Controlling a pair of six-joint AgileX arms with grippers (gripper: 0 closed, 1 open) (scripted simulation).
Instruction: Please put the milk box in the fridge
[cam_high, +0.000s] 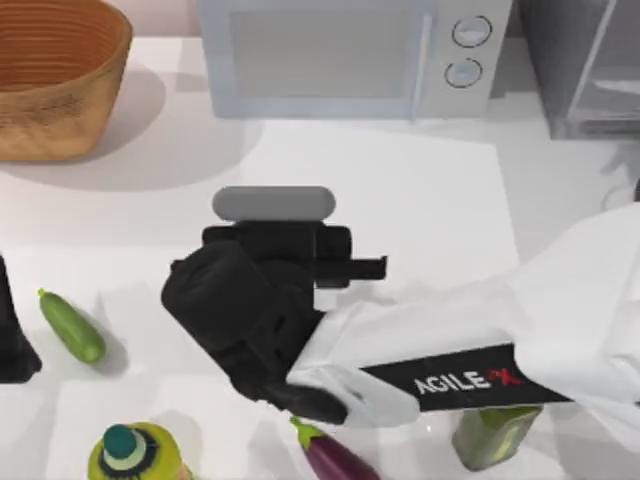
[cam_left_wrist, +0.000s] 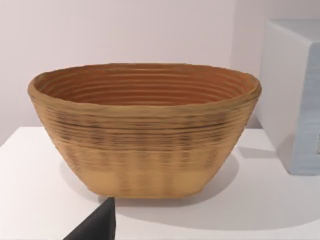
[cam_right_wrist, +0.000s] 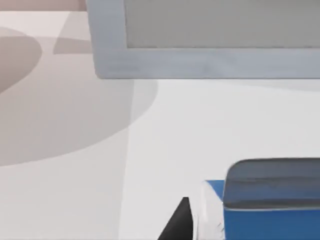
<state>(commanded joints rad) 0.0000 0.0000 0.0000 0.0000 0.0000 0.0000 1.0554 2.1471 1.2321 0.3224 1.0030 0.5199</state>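
Observation:
The milk box (cam_high: 272, 203) shows as a grey rounded top in the middle of the table, in front of the microwave. In the right wrist view the milk box (cam_right_wrist: 270, 210) is blue with a grey top and a white side. My right gripper (cam_high: 275, 228) reaches in from the right and appears shut on the box, one dark finger (cam_right_wrist: 179, 225) lying right against its white side. The fridge (cam_high: 590, 70), dark grey with a light frame, stands at the back right. My left gripper (cam_high: 12, 340) is parked at the left edge.
A light-grey microwave (cam_high: 340, 50) stands at the back centre and a woven basket (cam_high: 50, 80) at the back left. A cucumber (cam_high: 72, 325), a yellow-green bottle (cam_high: 135, 455), an eggplant (cam_high: 335, 455) and a green container (cam_high: 495, 435) lie along the front.

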